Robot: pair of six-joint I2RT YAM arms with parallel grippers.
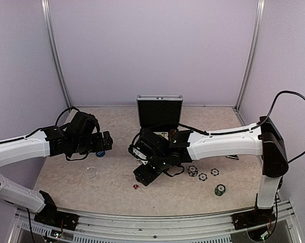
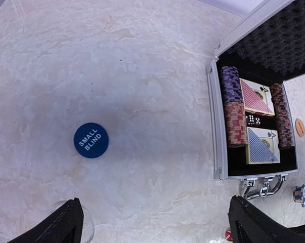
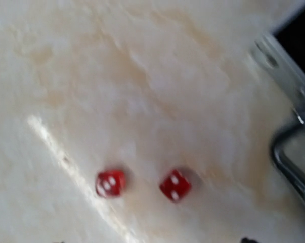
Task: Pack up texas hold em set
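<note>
2 red dice [image 3: 175, 185] lie on the marbled beige bench [image 1: 66, 174] under the spread right claw [image 1: 142, 177]. Left claw [image 2: 157, 223] gapes empty near the blue disc [image 2: 91, 140]. Open silver case [image 1: 159, 112] sits toward the lilac back wall [image 1: 152, 50].

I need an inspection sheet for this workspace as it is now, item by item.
surface: pale marbled table
job's things: case open, chips and decks inside; blue disc, two red dice, loose chips outside
clutter: flat dark item, unclear
grippers: left gripper jaws open, empty; right gripper jaws apart, over dice
cables: black loops at both arms
surroundings: lilac walls, metal posts
</note>
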